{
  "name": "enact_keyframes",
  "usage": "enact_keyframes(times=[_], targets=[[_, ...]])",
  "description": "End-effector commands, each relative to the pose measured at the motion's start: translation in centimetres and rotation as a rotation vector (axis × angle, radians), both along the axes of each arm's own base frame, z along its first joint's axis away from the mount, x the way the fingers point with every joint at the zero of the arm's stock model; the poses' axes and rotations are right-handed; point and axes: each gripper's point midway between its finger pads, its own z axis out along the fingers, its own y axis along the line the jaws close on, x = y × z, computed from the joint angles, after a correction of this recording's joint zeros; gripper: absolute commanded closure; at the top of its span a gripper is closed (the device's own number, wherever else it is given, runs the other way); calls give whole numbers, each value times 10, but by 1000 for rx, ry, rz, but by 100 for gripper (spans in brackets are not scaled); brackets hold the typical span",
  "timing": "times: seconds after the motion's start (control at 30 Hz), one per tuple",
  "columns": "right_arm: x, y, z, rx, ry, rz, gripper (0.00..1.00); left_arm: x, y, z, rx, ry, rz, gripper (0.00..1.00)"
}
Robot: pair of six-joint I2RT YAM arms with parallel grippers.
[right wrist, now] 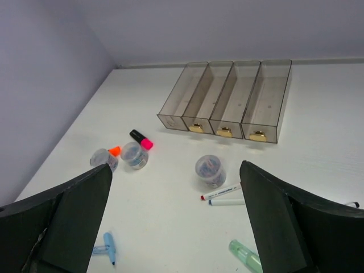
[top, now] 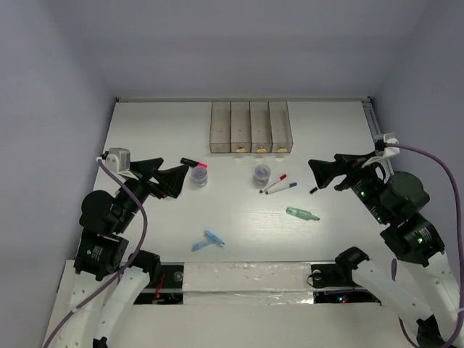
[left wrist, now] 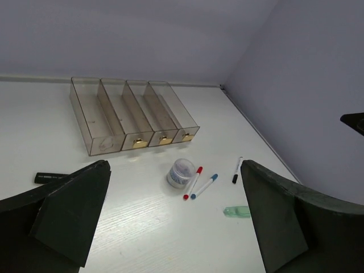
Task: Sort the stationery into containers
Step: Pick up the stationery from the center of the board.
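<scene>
A: Left gripper (top: 174, 170) hangs over the table (top: 326, 123), jaws spread wide, nothing between them.
B: Right gripper (top: 317, 174) matches it, wide apart and holding nothing.
A: The bins (top: 250, 129) sit at the far side.
B: Stationery lies loose in front of them: a jar (top: 262, 174) beside a red-capped pen (top: 274, 184), a green piece (top: 302, 213) nearer, a pink-capped marker (top: 190, 161) by the left fingers

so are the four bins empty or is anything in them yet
Empty. All four bins show bare floors in the wrist views; the pens and jars lie out on the table.
</scene>
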Motion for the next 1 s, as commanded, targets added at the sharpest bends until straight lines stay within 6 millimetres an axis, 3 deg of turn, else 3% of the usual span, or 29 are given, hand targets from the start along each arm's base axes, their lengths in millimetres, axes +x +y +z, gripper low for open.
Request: enact_keyframes(times=[0.0, 0.07, 0.17, 0.2, 0.23, 0.3, 0.33, 0.37, 0.4, 0.43, 0.5, 0.53, 0.6, 0.63, 0.67, 0.7, 0.73, 0.87, 0.97], targets=[[-4, 0, 3, -8, -17, 14, 0, 6, -8, -2, 3, -6, -36, 1], [0, 0, -3, -28, 0, 10, 0, 7, -10, -7, 6, 4, -44, 1], [11, -2, -25, -81, 63, -27, 24, 6, -16, -16, 19, 6, -83, 1], [14, -3, -30, -95, 81, -40, 50, 7, -17, -22, 34, 12, -89, 1], [19, -1, -41, -117, 118, -42, 62, 8, -18, -29, 45, 28, -94, 1], [24, 2, -50, -134, 149, -45, 83, 11, -18, -41, 65, 53, -89, 1], [27, 3, -56, -142, 169, -48, 83, 13, -17, -45, 69, 63, -80, 1], [35, 5, -70, -167, 211, -58, 81, 15, -17, -50, 73, 73, -75, 1], [41, 6, -79, -178, 241, -74, 65, 17, -16, -56, 79, 83, -71, 1], [43, 6, -76, -168, 229, -79, 50, 18, -16, -59, 85, 85, -68, 1], [66, 16, -117, -227, 326, -91, 19, 20, -16, -69, 99, 104, -65, 1], [72, 19, -127, -241, 350, -98, 13, 21, -16, -72, 106, 107, -65, 1], [86, 28, -157, -282, 425, -91, 4, 19, -18, -77, 111, 112, -82, 3], [93, 34, -160, -278, 424, -81, 4, 18, -21, -74, 109, 97, -100, 8], [98, 39, -165, -277, 431, -71, 3, 17, -21, -73, 108, 92, -103, 14], [101, 49, -171, -267, 445, -35, 2, 17, -21, -74, 108, 94, -101, 30], [107, 60, -179, -278, 469, -12, 1, 18, -20, -75, 110, 100, -97, 31], [118, 93, -204, -329, 517, 46, 0, 19, -20, -84, 108, 127, -93, 22], [124, 112, -228, -391, 558, 65, 0, 21, -21, -89, 109, 150, -97, 1]])
